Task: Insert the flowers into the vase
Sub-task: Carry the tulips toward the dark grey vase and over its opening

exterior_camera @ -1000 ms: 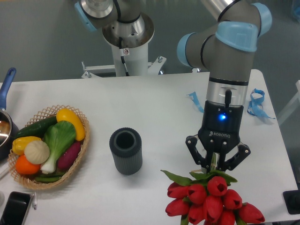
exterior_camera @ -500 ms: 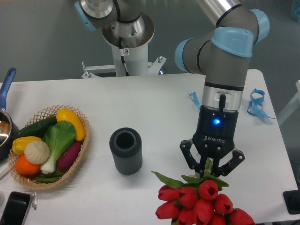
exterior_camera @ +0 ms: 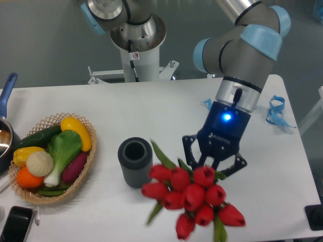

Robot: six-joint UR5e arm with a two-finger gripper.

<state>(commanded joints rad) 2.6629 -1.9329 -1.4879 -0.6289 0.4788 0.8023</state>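
Observation:
The flowers (exterior_camera: 189,196), a bunch of red tulips with green leaves, hang in the air just right of the vase (exterior_camera: 135,162), tilted with the blooms toward the camera. My gripper (exterior_camera: 211,164) is shut on their stems, which are hidden behind the blooms. The vase is a dark ribbed cylinder standing upright mid-table, its round mouth open and empty. The leftmost bloom almost overlaps the vase's right side in this view.
A wicker basket (exterior_camera: 86,166) of toy vegetables sits at the left. A pot with a blue handle (exterior_camera: 6,101) pokes in at the far left edge. A phone (exterior_camera: 15,224) lies at the front left corner. Blue ribbons (exterior_camera: 275,111) lie at the back right.
The gripper has swung left and tilted, carrying the flowers up and left from the front right toward the vase. The vase and basket have not moved.

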